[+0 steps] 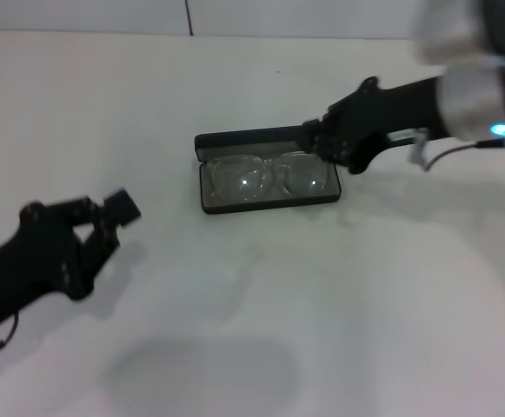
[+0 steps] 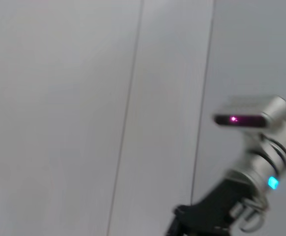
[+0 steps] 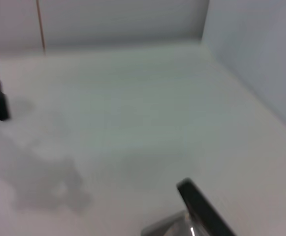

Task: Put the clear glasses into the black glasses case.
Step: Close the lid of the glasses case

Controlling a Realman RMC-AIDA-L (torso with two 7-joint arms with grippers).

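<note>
Tabletop: white, flat, and carrying every item in the head view; a pale wall panel with a thin vertical seam runs along its far edge.

Right arm: enters from the upper right of the head view, with a silver wrist segment bearing a lit blue indicator and a black forearm section. The right gripper sits at the far right end of the black glasses case, at the raised lid's edge. Whether its fingers are apart or together cannot be determined, since dark gripper and dark lid merge there.

Left arm: lies low at the left of the head view, well apart from the case. The left gripper has its fingers nearly closed and holds nothing.

Black glasses case: stands open near the table centre, with the lid upright along the far side and the grey-lined tray facing up. One corner of it shows in the right wrist view.

Clear glasses: lie inside the tray, lenses side by side along the case's length, frame within the tray walls.
</note>
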